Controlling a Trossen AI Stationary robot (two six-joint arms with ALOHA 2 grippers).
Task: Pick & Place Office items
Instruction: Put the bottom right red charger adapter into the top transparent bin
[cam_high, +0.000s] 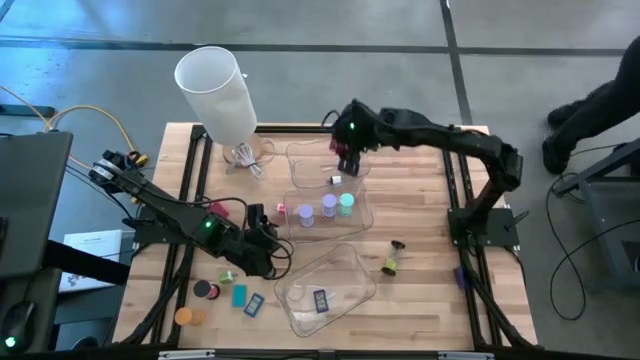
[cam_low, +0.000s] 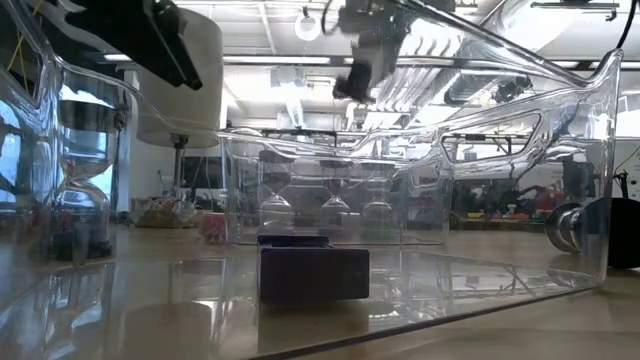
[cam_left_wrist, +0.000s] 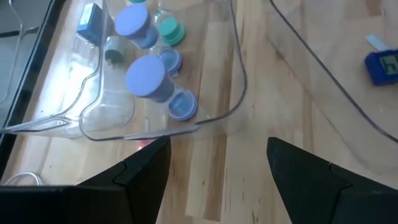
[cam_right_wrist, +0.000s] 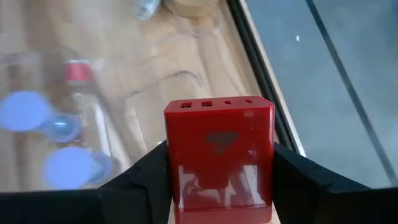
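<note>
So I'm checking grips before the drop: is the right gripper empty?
No, the right wrist view shows the right gripper shut on a red block between its fingers.

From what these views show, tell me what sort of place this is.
Probably a robotics lab or workshop: a wooden worktable on a black metal frame, loose cables on a bare grey floor, and cluttered benches under ceiling strip lights.
</note>
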